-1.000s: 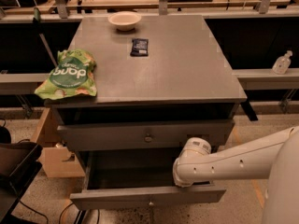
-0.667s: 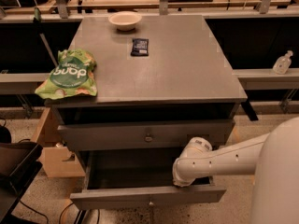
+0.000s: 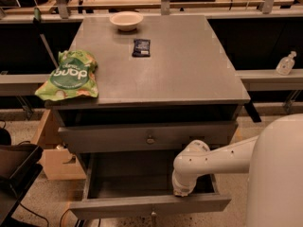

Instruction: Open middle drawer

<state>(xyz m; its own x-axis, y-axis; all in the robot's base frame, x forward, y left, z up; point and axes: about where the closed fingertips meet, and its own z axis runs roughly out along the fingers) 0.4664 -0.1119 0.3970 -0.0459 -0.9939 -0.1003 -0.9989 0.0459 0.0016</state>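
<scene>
1. While the white robot arm reaches in from the right, its gripper [image 3: 182, 192] hangs nose-down inside the middle drawer [image 3: 118, 206]. This wide, shallow grey tray sticks well out of the grey cabinet [image 3: 189, 70], beneath a taller grey front [image 3: 104, 138] that sits nearly flush. The gripper is just behind the drawer's flat front, to the right of the small round knob [image 3: 152, 215]. Whether it is clenched or released I cannot tell.
2. To my eye the pull is as good as done, with the drawer floor laid bare. The next move calls for lifting the gripper straight up and clear without nudging the front back in.
3. For writing, only 1 thing offers any: the crumpled green snack bag [image 3: 71, 75] on the cabinet's left edge, with white letters like "bubp". The small dark packet [image 3: 141, 47] near the cream bowl [image 3: 126, 20] is unreadable.
</scene>
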